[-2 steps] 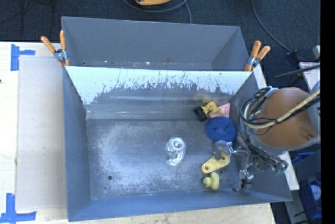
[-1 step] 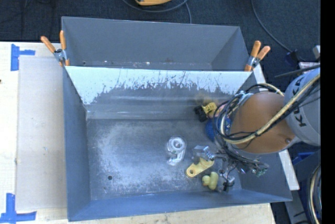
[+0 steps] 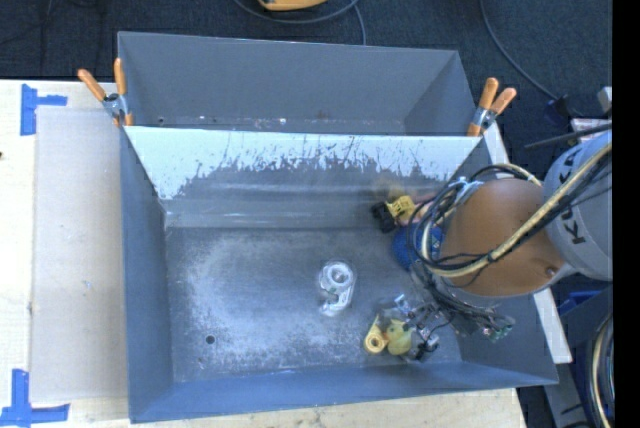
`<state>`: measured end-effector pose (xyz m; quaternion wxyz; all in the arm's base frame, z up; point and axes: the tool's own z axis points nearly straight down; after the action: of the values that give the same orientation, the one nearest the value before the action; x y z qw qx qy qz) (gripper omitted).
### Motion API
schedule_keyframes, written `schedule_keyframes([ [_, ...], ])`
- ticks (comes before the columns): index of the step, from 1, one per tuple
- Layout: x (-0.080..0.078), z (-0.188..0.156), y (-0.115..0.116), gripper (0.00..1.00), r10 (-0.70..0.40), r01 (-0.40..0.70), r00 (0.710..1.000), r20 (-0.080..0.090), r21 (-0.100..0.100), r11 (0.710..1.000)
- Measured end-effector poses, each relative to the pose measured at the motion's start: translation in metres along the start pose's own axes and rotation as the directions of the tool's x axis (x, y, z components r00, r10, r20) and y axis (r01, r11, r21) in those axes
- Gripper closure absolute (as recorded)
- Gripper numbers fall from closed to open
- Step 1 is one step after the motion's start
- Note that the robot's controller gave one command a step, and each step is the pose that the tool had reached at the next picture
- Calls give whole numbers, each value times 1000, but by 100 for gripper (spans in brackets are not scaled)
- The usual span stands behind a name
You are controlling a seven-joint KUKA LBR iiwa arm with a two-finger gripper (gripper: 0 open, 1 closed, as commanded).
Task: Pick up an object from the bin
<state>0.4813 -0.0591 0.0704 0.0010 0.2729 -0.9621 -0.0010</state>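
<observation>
My gripper (image 3: 432, 324) is low in the bin's front right corner, under the arm's orange cover. Right against its left side lies a small yellow-green thing (image 3: 388, 338) with a round yellow loop at its left end; whether the gripper holds it I cannot make out. A clear, shiny ring-shaped piece (image 3: 336, 286) rests on the bin floor to the left, apart from the gripper.
A small black and yellow thing (image 3: 393, 209) lies by the back slope on the right. A blue thing (image 3: 404, 249) peeks out from under the orange cover. The bin's front wall is close below the gripper, and the right wall is close beside it.
</observation>
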Motion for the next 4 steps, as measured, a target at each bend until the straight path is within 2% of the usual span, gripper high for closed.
schedule_keyframes([
  [1, 10, -9, 3, 100, 17, -17, 1000, 1, 0, 1000],
  [2, 9, -1, 2, 100, 10, -10, 1000, 11, 4, 1000],
  [3, 5, -16, 0, 100, 72, -72, 997, 11, 3, 997],
  [4, -1, -43, -1, 100, 70, -70, 997, 13, 3, 998],
])
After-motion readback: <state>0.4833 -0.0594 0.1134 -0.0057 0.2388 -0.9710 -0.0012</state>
